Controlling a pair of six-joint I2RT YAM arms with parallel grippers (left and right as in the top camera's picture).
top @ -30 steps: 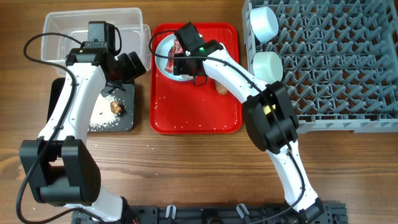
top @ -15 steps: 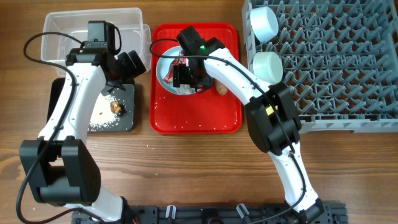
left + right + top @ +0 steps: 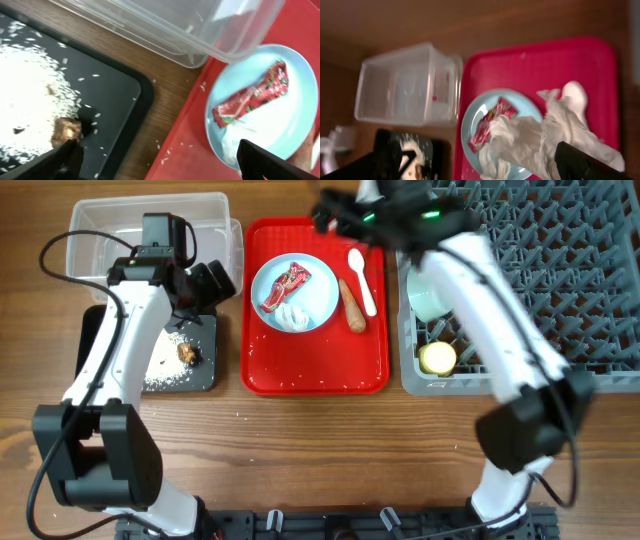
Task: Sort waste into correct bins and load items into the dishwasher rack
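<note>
Left gripper (image 3: 157,150): your fingers stand wide apart, holding nothing, above the black tray (image 3: 115,95) edge
Right gripper (image 3: 479,152): yours is spread wide too; the view is blurred
Tissue (image 3: 295,315): on the blue plate (image 3: 322,298) beside the red wrapper (image 3: 285,285), on the red tray (image 3: 315,365)
Yellow cup (image 3: 437,358): in the rack (image 3: 560,280)

One camera looks straight down on the table (image 3: 300,450). Wrist cameras sit nearer. All see the blue plate (image 3: 322,290)
</note>
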